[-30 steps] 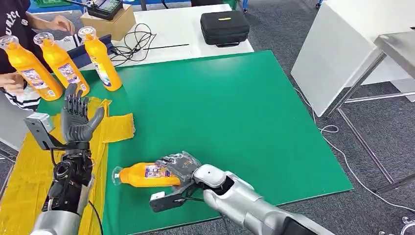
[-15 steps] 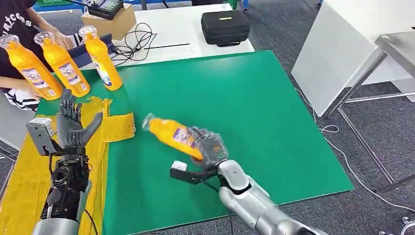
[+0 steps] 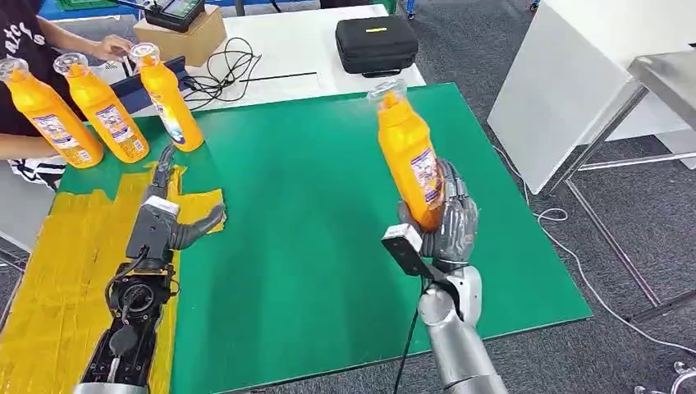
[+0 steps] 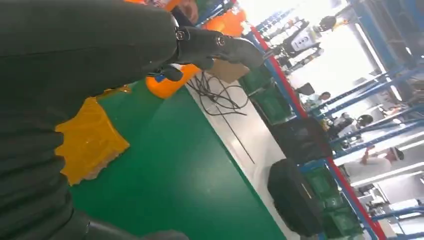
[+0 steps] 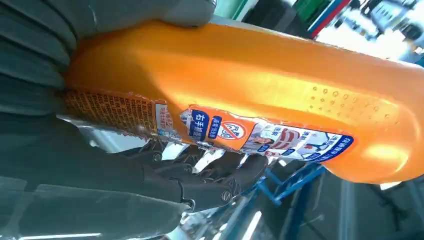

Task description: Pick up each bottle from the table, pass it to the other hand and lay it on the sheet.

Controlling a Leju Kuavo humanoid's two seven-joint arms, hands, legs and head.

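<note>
At the far left edge of the green table (image 3: 328,246) a person's hand (image 3: 115,47) reaches in behind three orange bottles (image 3: 103,108) that stand upright in a row near the table's back corner, their clear caps uppermost. In front of them the yellow sheet (image 3: 49,254) lies along the left side of the green surface, crumpled at its near-centre edge. The left hand (image 3: 168,215) is over that edge of the sheet, fingers stretched forward and apart, thumb out to the side, holding nothing. Behind the green surface, on the white tabletop (image 3: 287,57), are a cardboard box (image 3: 185,37), a tangle of black cable (image 3: 226,70) and a black zip case (image 3: 376,45). To the right, the right hand (image 3: 443,222) is raised above the green surface and grips an orange bottle (image 3: 408,156) by its lower body, nearly upright, cap tilted slightly left; the right wrist view shows the fingers (image 5: 210,187) wrapped beneath its label.
</note>
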